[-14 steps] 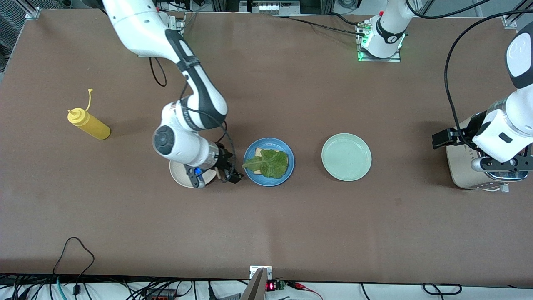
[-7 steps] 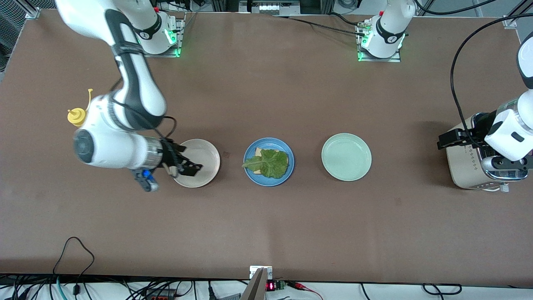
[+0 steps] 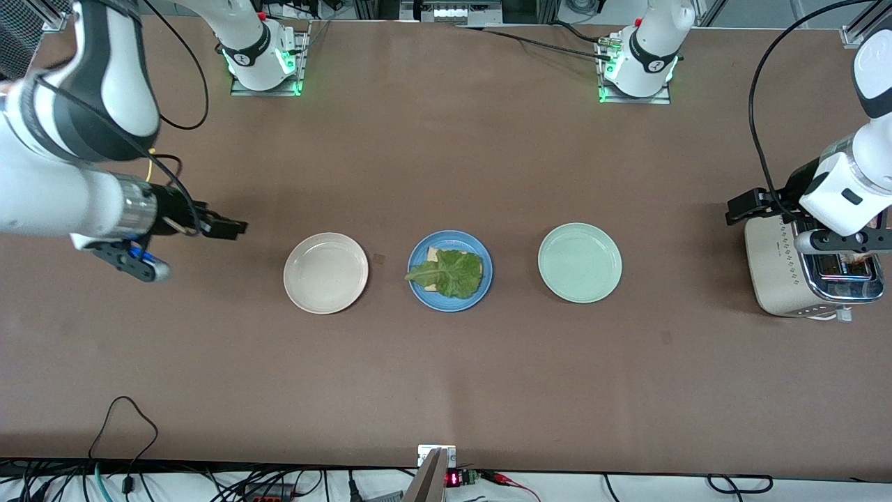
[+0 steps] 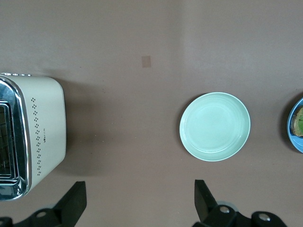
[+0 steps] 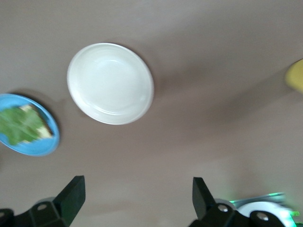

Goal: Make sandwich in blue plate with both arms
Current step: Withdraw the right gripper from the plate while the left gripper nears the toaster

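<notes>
In the front view, the blue plate (image 3: 449, 270) is seen mid-tabletop (image 3: 446, 376), carrying one bread slice (image 3: 433, 255) under a lettuce leaf (image 3: 449, 270); the top slice is not yet placed. A cream plate (image 3: 325, 272) lies toward the right arm's end, a mint plate (image 3: 579, 262) toward the left arm's. The right gripper (image 3: 226, 227) hangs over bare tabletop, well apart from the cream plate; the left gripper (image 3: 744, 207) hangs beside the toaster (image 3: 808, 273).

In the left wrist view, the left fingers (image 4: 75, 204) are shown spread and empty, the toaster just off one fingertip, the mint plate off the other.

In the right wrist view, the right fingers (image 5: 72, 195) are likewise spread and empty, with the cream plate ahead of them.

The bread is judged light, soft and crushable; a gentle pinch at opposite crust edges is advised. The lettuce is limp and may slide.
</notes>
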